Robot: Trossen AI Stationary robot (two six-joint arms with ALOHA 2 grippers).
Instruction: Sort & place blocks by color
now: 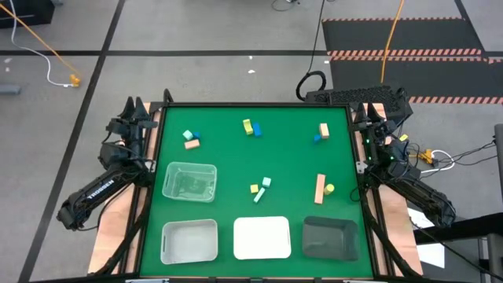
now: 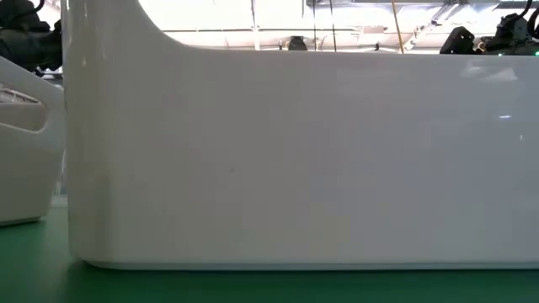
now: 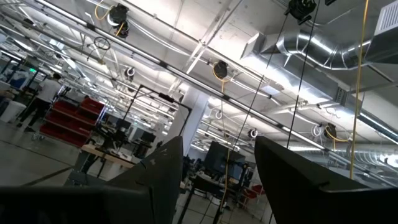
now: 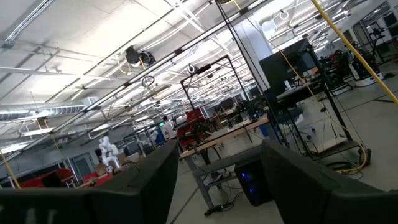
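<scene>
The blocks lie scattered on the green table (image 1: 228, 157). A pink and a blue one (image 1: 191, 140) are at the far left, and a yellow-green and a blue one (image 1: 251, 127) are at the far middle. At the far right lie another pink and blue one (image 1: 322, 132). A yellow and two mint ones (image 1: 261, 189) are in the middle, and a pink bar (image 1: 319, 187) with a yellow block (image 1: 328, 189) is right of them. My left gripper (image 1: 135, 110) (image 3: 217, 143) is folded back beyond the table's left edge, open and empty. My right gripper (image 1: 376, 114) (image 4: 221, 149) is beyond the right edge, also open and empty.
A clear tray (image 1: 189, 181) stands left of the middle. Along the near edge are a white tray (image 1: 189, 240), a flat white tray (image 1: 262, 236) and a dark tray (image 1: 330, 237). In the low view, a white tray wall (image 2: 295, 160) fills most of the picture.
</scene>
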